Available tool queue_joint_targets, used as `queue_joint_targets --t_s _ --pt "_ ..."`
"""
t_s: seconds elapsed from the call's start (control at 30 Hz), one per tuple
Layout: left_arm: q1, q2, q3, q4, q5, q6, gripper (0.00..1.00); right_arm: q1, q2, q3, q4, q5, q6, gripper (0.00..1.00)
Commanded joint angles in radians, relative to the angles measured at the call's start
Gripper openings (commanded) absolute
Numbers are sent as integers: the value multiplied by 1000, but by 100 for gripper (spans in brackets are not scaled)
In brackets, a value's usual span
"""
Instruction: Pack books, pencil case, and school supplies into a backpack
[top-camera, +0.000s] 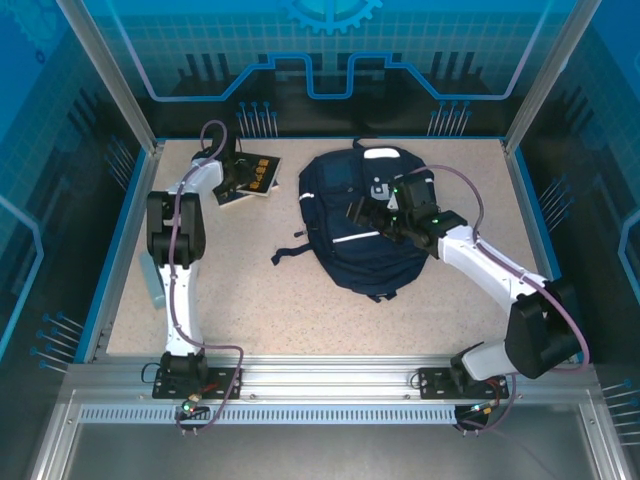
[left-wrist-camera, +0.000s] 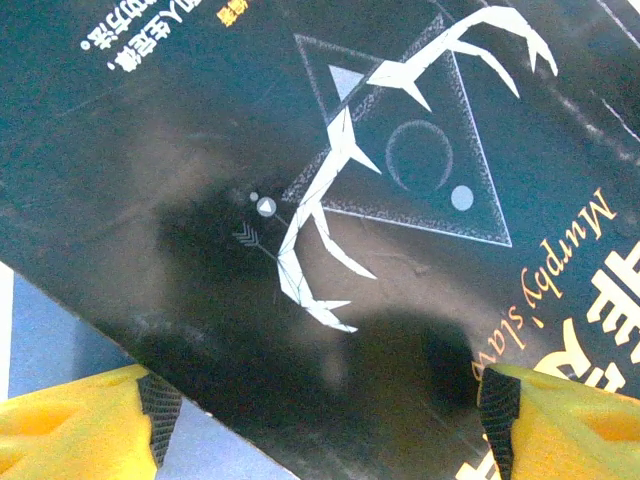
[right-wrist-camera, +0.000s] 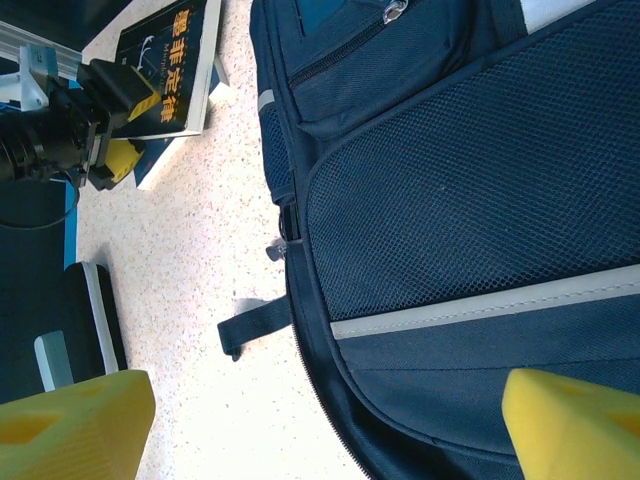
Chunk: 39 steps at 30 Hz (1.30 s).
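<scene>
Left pincer (left-wrist-camera: 325, 410) gapes over black book (left-wrist-camera: 200, 150), right pincer (right-wrist-camera: 325, 420) over backpack (right-wrist-camera: 470, 180); speckled beige table (top-camera: 280, 300), blue walls (top-camera: 330, 50).

Robot lab cell, aluminium frame (top-camera: 330, 372), blue circuit-print wall panels (top-camera: 430, 35), speckled table (top-camera: 260, 310)

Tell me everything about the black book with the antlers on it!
The black book is a thin, shiny paperback with a pale antler drawing over a triangle and yellow lettering. It lies flat and closed at the table's far left, on a blue book. The left gripper is right over it, fingers spread; I can't tell if they touch.
</scene>
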Motion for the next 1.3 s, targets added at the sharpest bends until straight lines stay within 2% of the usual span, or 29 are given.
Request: queue_joint_targets --t_s 0.0,0.17,0.6,0.9,1.1,1.27 --pt "10 39 65 -177 24 -30 81 9 18 27 -9 -29 -2 91" --pt "8 16 5 -231 58 -76 82 8 26 30 -4 -33 9 91" --pt "1 -160 -294 -159 174 -144 85 12 -20 1 -16 -16 31 91" --pt "-55 -415 -674 14 178 -253 83 30 -72 -35 -20 4 46 91" --pt "-98 -549 -795 10 188 -255 82 52 -92 -45 -30 18 47 91" --pt "-114 -657 -803 -16 210 -204 83 80 -92 -47 -30 26 50 91"
